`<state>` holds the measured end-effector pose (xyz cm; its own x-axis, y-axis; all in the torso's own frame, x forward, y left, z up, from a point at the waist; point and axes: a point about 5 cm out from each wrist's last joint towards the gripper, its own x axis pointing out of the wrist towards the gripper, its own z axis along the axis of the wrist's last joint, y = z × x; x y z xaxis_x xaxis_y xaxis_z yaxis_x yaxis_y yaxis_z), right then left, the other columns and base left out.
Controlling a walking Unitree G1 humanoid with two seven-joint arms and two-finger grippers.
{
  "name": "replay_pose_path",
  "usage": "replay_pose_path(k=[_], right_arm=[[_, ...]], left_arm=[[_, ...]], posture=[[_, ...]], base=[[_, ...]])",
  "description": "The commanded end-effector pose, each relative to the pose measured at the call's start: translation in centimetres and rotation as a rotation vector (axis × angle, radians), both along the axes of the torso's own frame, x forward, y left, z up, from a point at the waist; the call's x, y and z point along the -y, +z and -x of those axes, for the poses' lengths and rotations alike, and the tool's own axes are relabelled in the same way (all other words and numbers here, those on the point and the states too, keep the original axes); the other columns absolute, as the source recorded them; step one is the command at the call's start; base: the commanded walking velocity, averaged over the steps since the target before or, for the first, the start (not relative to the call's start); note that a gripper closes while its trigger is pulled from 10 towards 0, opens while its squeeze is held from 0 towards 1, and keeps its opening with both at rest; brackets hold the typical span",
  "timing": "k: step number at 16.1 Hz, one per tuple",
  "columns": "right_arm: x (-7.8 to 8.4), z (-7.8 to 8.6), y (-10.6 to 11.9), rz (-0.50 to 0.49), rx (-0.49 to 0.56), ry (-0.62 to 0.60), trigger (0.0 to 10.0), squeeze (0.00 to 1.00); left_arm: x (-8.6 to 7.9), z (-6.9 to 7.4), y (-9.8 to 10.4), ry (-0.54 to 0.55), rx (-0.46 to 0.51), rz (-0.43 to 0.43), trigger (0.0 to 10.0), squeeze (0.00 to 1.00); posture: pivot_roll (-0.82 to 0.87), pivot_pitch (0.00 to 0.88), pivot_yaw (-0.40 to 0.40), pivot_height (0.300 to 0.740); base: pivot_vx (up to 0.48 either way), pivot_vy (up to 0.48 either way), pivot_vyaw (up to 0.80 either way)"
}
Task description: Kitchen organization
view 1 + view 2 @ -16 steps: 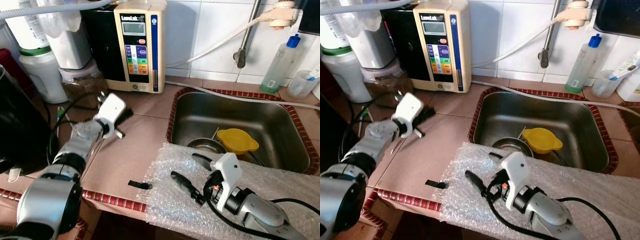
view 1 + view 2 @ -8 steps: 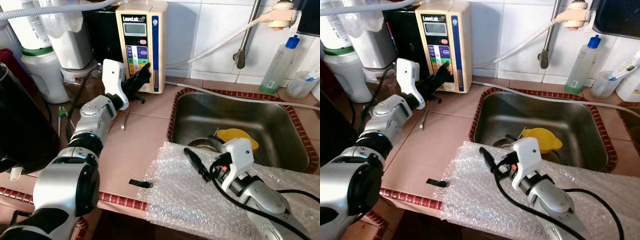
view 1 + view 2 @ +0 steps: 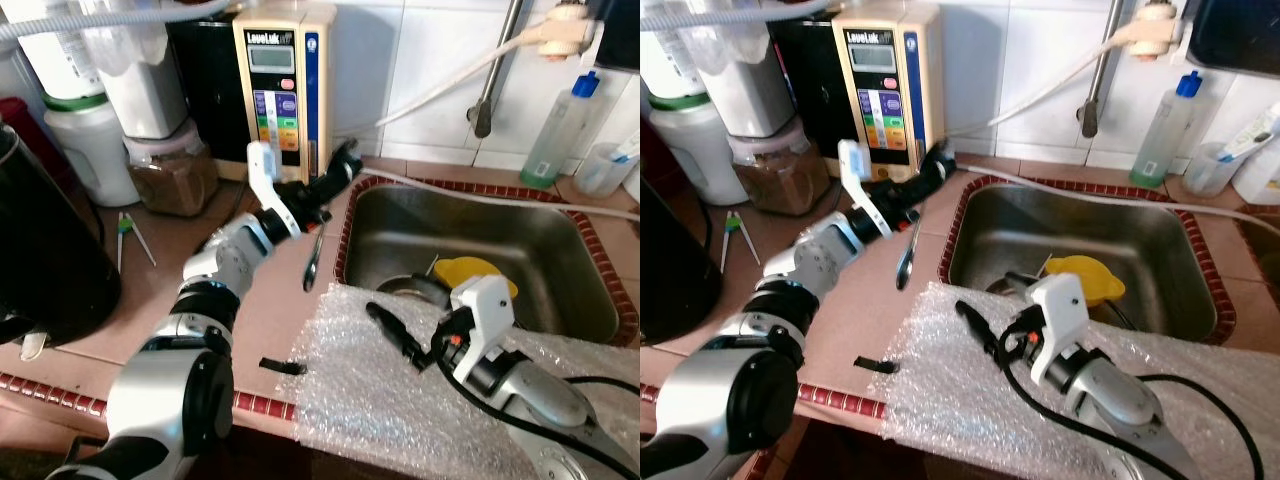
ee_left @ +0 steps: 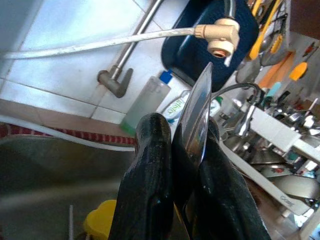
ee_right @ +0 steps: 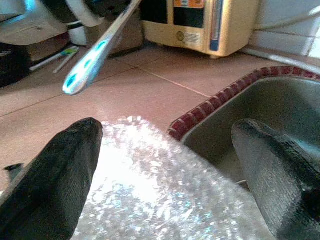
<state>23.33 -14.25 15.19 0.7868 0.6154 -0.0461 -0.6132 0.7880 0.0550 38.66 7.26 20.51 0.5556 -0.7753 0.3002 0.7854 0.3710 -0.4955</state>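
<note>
The step in hand looks like carrying a metal spoon (image 3: 312, 262) to the sink (image 3: 560, 250). The left gripper (image 3: 335, 172) has its two black fingers pinched shut on the spoon's bowl, and the handle hangs below the jaws, over the tiled counter (image 3: 270, 320) just beside the sink's red rim. That arm is stretched forward and across, wrist rolled. The next move probably calls for travelling on past the rim before letting go. The right gripper (image 3: 405, 318) hovers over the bubble wrap (image 3: 370, 410), fingers spread wide and holding nothing.
</note>
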Motion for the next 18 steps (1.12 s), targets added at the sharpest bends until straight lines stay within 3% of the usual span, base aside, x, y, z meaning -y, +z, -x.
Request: replay_pose_path(k=[1,7,12,13,14,15,18], right_arm=[[-0.8,0.4,0.9,-0.048,0.003,0.067,10.0,0.00],[-1.3,0.9,0.7,-0.107,-0.050,0.124,10.0,0.00],[-1.3,-0.3,1.4,-0.106,-0.027,0.144,9.7,0.00],[-1.4,-0.4,1.6,-0.113,-0.021,0.153,7.7,0.00],[-1.5,-0.5,1.8,-0.127,-0.019,0.156,2.3,0.00],[-1.6,-0.5,1.9,-0.143,-0.022,0.159,0.0,0.00],[-2.3,-0.4,1.6,-0.213,-0.058,0.184,0.0,0.00]], left_arm=[[0.3,0.2,0.5,-0.025,0.021,0.016,0.0,0.00],[2.4,1.7,0.4,-0.143,0.006,0.063,0.0,0.00],[3.2,2.9,-0.5,-0.209,-0.003,0.048,0.0,0.00],[3.3,3.0,-0.6,-0.215,-0.010,0.050,0.0,0.00],[3.3,3.2,-0.6,-0.217,-0.014,0.051,0.0,0.00],[3.3,3.4,-0.6,-0.218,-0.012,0.047,0.0,0.00],[3.5,3.6,-0.5,-0.226,-0.013,0.050,0.0,0.00]], posture=[[0.01,0.025,0.056,0.740],[0.00,0.029,0.055,0.740],[0.01,0.034,0.050,0.740],[0.01,0.034,0.050,0.740],[0.00,0.036,0.050,0.740],[0.00,0.037,0.050,0.740],[0.00,0.040,0.054,0.740]], base=[[0.000,0.000,0.00],[0.000,0.000,0.00],[0.000,0.000,0.00],[0.000,0.000,0.00],[0.000,0.000,0.00],[0.000,0.000,0.00],[0.000,0.000,0.00]])
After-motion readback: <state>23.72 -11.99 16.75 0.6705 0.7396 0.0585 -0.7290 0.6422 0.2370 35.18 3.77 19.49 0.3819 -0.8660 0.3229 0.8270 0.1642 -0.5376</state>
